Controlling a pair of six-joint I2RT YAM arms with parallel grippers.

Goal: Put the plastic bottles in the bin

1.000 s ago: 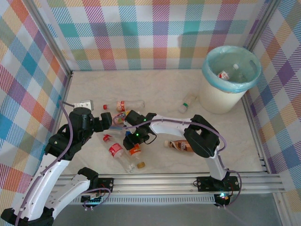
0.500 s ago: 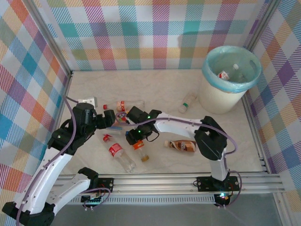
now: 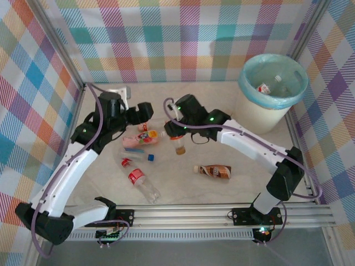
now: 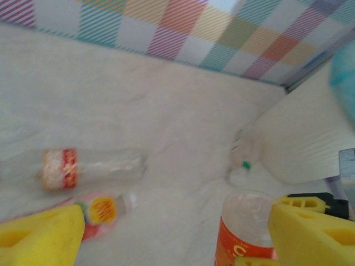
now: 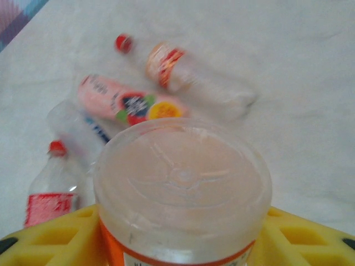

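1 orange-labelled bottle [image 5: 180,183] is clenched in the right hand [image 3: 177,132]; left hand [image 3: 143,112] spread open.

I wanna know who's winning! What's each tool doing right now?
Left tool: open, holding nothing.
Right tool: closed on an orange-labelled bottle.

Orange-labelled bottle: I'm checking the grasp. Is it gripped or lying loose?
Gripped: the orange-labelled bottle sits squeezed between the right gripper's yellow jaws.
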